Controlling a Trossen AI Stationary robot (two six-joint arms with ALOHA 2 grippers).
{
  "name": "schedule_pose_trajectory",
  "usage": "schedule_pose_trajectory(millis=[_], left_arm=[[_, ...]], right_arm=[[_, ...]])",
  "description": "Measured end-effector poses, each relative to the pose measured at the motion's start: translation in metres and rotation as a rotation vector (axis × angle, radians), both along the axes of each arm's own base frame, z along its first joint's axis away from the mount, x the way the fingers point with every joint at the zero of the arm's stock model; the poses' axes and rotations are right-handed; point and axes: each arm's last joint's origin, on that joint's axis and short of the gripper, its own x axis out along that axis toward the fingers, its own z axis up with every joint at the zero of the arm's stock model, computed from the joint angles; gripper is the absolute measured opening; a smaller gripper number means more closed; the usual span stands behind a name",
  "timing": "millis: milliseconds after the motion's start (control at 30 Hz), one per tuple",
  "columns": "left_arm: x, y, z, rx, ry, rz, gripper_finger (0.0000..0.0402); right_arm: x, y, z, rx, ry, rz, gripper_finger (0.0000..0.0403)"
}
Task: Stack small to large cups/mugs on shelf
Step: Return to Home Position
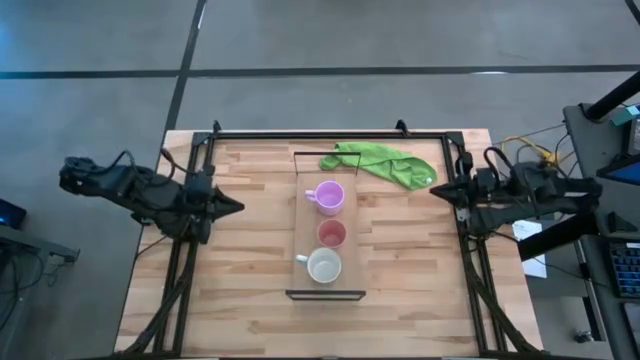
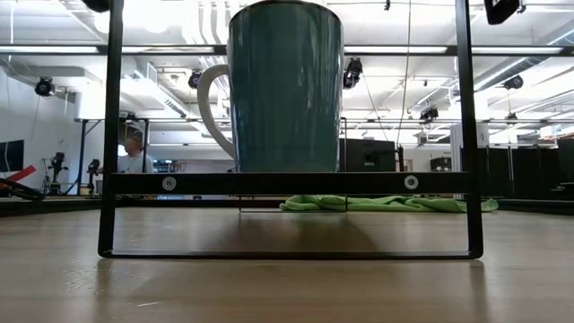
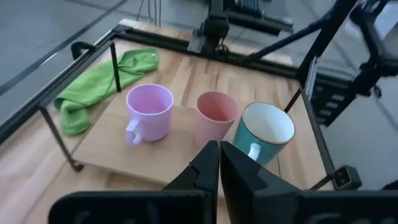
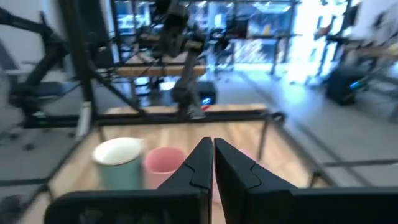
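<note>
Three cups stand in a row on the light-wood shelf point(image 1: 326, 290), which sits on the table's middle. The lilac mug point(image 1: 328, 197) point(image 3: 149, 112) is farthest, the salmon-pink cup point(image 1: 331, 234) point(image 3: 217, 115) in the middle, and the handled mug point(image 1: 323, 266) point(image 3: 265, 131), white inside and teal outside, nearest. In the low view that teal mug point(image 2: 285, 85) hides the others. My left gripper point(image 1: 238, 207) point(image 3: 220, 155) hovers shut at the table's left side, pointing at the cups. My right gripper point(image 1: 434, 190) point(image 4: 213, 152) hovers shut at the right side.
A crumpled green cloth point(image 1: 385, 164) point(image 3: 99, 84) lies on the table behind the shelf, toward the far right. The shelf's black frame ends point(image 2: 110, 135) stand upright at its near and far ends. Black rails point(image 1: 330, 132) border the table's far edge and sides.
</note>
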Motion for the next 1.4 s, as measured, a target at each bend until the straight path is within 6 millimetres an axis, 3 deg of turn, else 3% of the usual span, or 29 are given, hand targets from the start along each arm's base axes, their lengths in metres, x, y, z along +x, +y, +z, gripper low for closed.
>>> schedule_pose_trajectory(millis=[333, 500, 600, 867, 1100, 1400], left_arm=[[-0.024, 0.008, -0.071, -0.094, -0.25, -0.017, 0.0], [-0.03, 0.01, -0.105, -0.128, -0.262, -0.011, 0.0], [-0.028, 0.009, -0.12, -0.211, -0.324, -0.004, 0.0], [-0.011, 0.001, -0.164, -0.281, -0.444, -0.072, 0.0], [-0.009, -0.001, -0.185, -0.273, -0.399, -0.108, 0.0], [-0.012, 0.002, -0.193, -0.106, -0.422, -0.1, 0.0]], right_arm=[[-0.02, -0.005, -0.022, -0.038, -0.092, -0.069, 0.0009], [-0.032, -0.007, -0.031, -0.03, -0.143, -0.07, 0.0009], [-0.039, -0.008, -0.035, -0.022, -0.18, -0.067, 0.0009], [-0.027, -0.005, -0.048, -0.017, -0.133, -0.028, 0.0009], [-0.019, -0.002, -0.056, 0.009, -0.22, 0.052, 0.0009], [-0.006, 0.001, -0.078, 0.072, -0.198, 0.054, 0.0009]])
